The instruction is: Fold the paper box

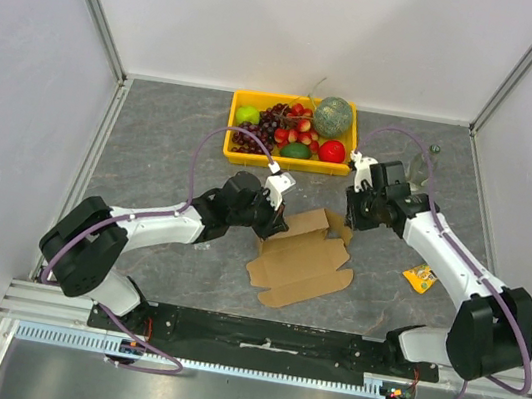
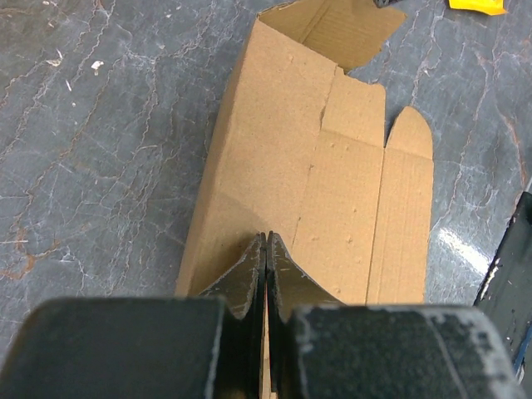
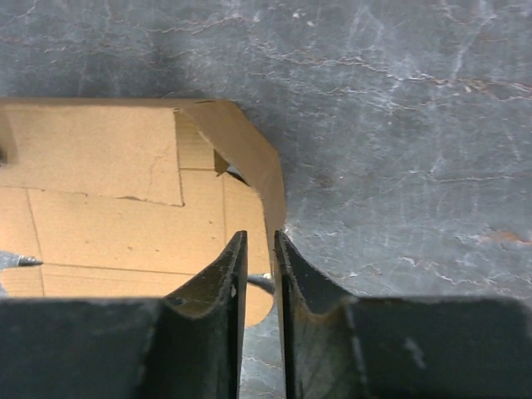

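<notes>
The paper box (image 1: pixel 302 261) lies as a brown cardboard sheet in the middle of the table, its far end partly raised. In the left wrist view the box (image 2: pixel 349 191) shows a long left panel folded up and flat flaps to the right. My left gripper (image 2: pixel 266 237) is shut, its tips well above the table by that fold, at the box's left edge (image 1: pixel 279 224). My right gripper (image 1: pixel 352 221) is at the box's far right corner. There its jaws (image 3: pixel 260 237) stand slightly apart, and the upright rounded flap (image 3: pixel 253 162) ends right at the gap.
A yellow crate (image 1: pixel 244 103) full of fruit stands just behind the box. A small yellow packet (image 1: pixel 420 278) lies to the right, under the right arm. White walls enclose the grey table on three sides.
</notes>
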Controlling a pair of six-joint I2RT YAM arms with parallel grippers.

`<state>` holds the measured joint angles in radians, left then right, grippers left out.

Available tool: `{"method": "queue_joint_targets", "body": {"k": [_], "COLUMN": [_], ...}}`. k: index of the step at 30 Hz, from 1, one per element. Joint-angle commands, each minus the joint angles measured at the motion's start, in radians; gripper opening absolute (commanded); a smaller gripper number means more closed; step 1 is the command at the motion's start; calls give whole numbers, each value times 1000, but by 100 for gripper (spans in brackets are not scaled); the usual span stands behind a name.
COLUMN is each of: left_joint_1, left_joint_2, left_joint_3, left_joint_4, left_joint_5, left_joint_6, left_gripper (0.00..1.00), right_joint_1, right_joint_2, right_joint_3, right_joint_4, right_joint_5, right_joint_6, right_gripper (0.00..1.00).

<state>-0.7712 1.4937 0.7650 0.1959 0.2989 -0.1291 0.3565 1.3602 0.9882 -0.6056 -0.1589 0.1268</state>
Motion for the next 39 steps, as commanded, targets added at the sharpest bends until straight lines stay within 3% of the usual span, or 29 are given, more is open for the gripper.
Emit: {"method": "queue_joint_targets", "body": {"k": [1, 3, 5, 10, 13, 18, 36, 39], "left_joint_1": [-4, -5, -4, -5, -5, -4, -4, -4], "left_joint_2": [17, 19, 16, 20, 14, 2, -9, -10], "left_joint_3": [-16, -16, -16, -9, -7, 2, 8, 8], "left_joint_4": [-41, -39, -39, -39, -41, -53, -69, -70], "left_joint_5": [14, 13, 11, 9, 11, 6, 8, 5], "left_joint_6": [-3, -3, -3, -4, -7, -7, -7, -7], "left_gripper": [2, 2, 2, 2, 2, 2, 2, 2], "right_joint_1": [1, 1, -1, -1, 1, 2, 2, 2], "right_joint_2": [-62, -125, -194, -344, -372, -313, -104, -162], "right_joint_3": [21, -23, -86, -287, -384, -471, -514, -479], "right_joint_4": [29, 62, 111, 291, 365, 423, 483, 436], "right_joint_5": [136, 171, 113, -54, -77, -58, 125, 137], "right_joint_6": [31, 80, 143, 345, 410, 456, 498, 468], "right_gripper": [29, 31, 29, 13, 4, 0, 1, 15]}}
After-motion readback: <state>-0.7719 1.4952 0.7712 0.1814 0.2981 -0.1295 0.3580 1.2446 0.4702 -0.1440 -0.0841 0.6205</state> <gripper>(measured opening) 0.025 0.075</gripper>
